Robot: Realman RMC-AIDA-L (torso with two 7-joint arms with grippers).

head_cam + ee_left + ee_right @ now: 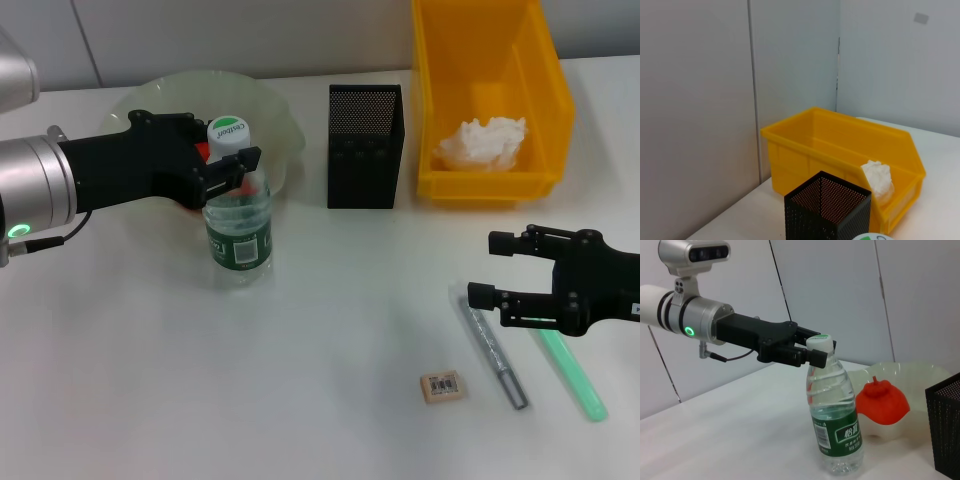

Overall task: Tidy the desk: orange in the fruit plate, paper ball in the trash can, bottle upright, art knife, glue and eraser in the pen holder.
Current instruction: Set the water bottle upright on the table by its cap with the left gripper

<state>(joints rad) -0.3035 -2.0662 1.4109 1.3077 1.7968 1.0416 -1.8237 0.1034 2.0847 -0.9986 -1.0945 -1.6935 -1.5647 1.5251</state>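
While the bottle point(238, 208) stands upright just in front of the fruit plate point(270, 110), the left gripper point(228, 163) is clamped on its neck below the cap. The clear plastic is thin, smooth and partly filled, so it probably dents under pressure and tips easily; the stiff neck is the safest hold. The right gripper point(488, 268), fingers apart, hovers well to the plate's right, above the art knife point(494, 347), with the glue point(570, 372) just beside it. Count: one bottle, one orange point(883, 401) in the plate, one paper ball point(482, 141) in the trash can point(430, 100), one pen holder point(365, 146), one eraser point(442, 386).
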